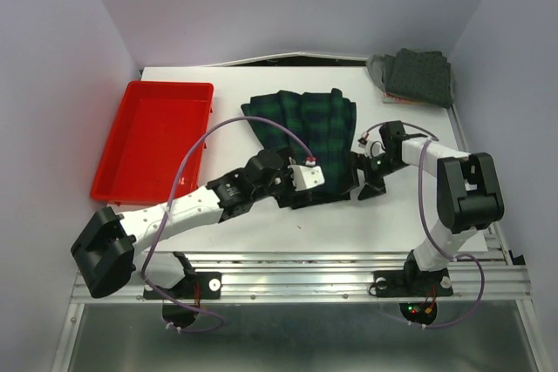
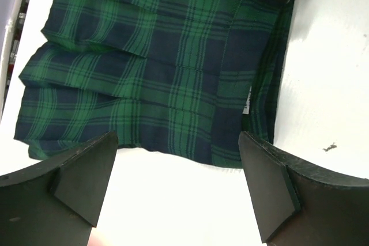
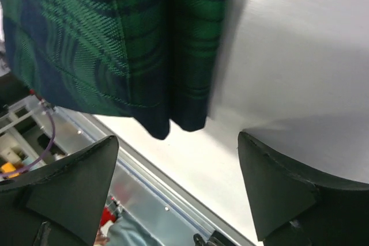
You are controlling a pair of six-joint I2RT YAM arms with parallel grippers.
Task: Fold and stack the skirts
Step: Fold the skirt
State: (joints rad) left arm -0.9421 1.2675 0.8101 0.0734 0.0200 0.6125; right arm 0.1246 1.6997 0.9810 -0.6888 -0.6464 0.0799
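The dark green-navy plaid pleated cloth skirt (image 1: pixel 301 124) lies flat in the middle of the white worktop (image 1: pixel 261 224), one side apparently folded over. The left gripper (image 2: pixel 177 142) hovers at its near edge and the right gripper (image 3: pixel 177 142) at its near right corner. Both have their fingers spread and hold nothing, which suits a fold still under way. A folded dark charcoal dotted skirt (image 1: pixel 420 74) sits at the far right corner, likely the stack's base.

A red plastic tray (image 1: pixel 153 141) sat at the left of the white surface (image 1: pixel 349 224); an aluminium rail (image 1: pixel 296 283) ran along its near edge.
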